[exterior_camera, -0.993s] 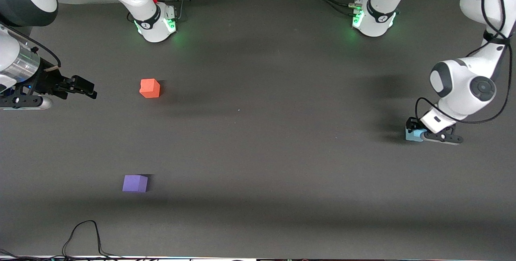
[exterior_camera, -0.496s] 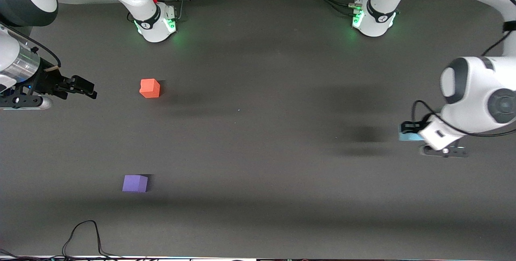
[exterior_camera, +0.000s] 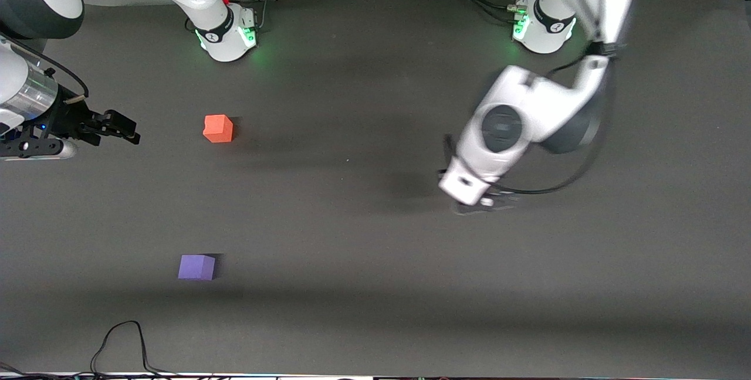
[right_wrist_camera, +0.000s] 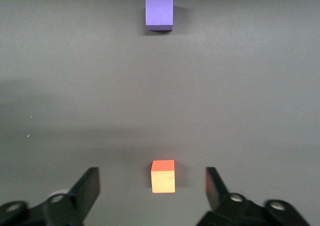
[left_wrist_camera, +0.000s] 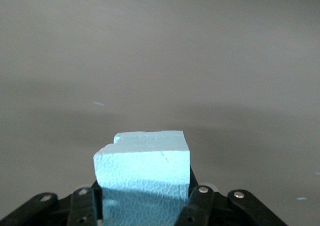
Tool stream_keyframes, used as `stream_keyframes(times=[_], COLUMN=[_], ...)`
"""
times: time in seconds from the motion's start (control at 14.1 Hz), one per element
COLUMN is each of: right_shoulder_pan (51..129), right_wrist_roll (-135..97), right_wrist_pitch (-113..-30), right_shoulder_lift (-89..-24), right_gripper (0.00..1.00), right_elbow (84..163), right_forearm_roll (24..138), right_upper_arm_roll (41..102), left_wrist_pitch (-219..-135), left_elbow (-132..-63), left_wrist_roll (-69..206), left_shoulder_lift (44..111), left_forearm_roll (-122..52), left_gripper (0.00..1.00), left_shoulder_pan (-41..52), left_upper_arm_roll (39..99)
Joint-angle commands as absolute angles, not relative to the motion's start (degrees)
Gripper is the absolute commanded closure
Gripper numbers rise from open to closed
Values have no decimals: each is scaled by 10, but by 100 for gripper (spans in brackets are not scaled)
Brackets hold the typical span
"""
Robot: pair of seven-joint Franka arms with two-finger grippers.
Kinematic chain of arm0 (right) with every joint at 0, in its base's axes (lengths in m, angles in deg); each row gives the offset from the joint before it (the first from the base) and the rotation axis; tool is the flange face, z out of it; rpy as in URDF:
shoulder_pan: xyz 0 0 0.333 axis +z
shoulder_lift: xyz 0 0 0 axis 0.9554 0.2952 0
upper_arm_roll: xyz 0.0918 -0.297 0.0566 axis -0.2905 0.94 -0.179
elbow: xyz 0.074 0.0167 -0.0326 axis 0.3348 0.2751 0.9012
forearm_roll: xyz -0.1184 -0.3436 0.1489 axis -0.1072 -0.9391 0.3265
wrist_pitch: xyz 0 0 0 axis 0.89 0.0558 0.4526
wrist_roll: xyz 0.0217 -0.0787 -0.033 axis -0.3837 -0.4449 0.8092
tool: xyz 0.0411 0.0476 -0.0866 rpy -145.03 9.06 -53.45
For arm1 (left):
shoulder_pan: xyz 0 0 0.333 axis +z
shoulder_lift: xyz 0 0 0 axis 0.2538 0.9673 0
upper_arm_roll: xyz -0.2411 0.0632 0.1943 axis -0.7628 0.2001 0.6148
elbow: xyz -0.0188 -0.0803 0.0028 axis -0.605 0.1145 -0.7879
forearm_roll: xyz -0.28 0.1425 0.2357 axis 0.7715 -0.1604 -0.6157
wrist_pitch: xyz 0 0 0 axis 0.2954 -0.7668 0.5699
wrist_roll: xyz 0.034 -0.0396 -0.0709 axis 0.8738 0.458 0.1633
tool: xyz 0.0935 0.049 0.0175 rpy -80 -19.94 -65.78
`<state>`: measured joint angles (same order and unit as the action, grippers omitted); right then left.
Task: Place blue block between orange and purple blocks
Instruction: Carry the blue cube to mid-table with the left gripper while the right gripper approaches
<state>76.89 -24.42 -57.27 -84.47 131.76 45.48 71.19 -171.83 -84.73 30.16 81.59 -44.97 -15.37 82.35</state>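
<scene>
1. While the left gripper (left_wrist_camera: 145, 206) pinches it, the blue block (left_wrist_camera: 144, 173) has travelled from the left arm's end to over mid-table.
2. Orange block (exterior_camera: 218, 128) and purple block (exterior_camera: 196, 267) are unmoved; the purple one lies nearer the front camera.
3. Right gripper (right_wrist_camera: 152, 188), fingers spread, waits beside the orange block.
4. From the front, the wrist hides the blue block.

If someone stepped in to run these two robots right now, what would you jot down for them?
Left hand: shut on the blue block, carrying it in the air over the middle of the table.
Right hand: open, waiting at the right arm's end of the table, beside the orange block.
Purple block: on the table, nearer the front camera than the orange one; gap between them open.
Done: blue block picked up.
Left: carry it over, set it down between orange and purple, release.
</scene>
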Motion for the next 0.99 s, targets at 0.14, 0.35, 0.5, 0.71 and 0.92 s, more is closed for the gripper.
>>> stream_keyframes(times=[0.14,0.35,0.5,0.71,0.92], right_shoulder_pan=[772,773,773,795,864], right_wrist_roll=[-232,-233,-234,-246,-299], right_wrist_pitch=[-581,-589,-592,-603,-623], right_shoulder_lift=[-842,-832,-826,-813,-793], right_gripper=[0,0,0,0,0], right_elbow=[1321,1320,1320,1318,1314], right_forearm_roll=[456,456,456,464,466], right_upper_arm_roll=[716,716,715,711,711], left_wrist_pitch=[-1812,-1859,-1888,-1894,-1874], left_elbow=[-741,-740,-740,-740,-739], left_wrist_roll=[177,175,175,179,185], left_shoulder_lift=[955,1004,1030,1038,1025], left_forearm_roll=[-483,-490,-490,-490,-490], left_gripper=[62,62,62,7,0], left_shoulder_pan=[-289,-312,-318,-319,-314], left_upper_arm_roll=[835,835,835,835,836])
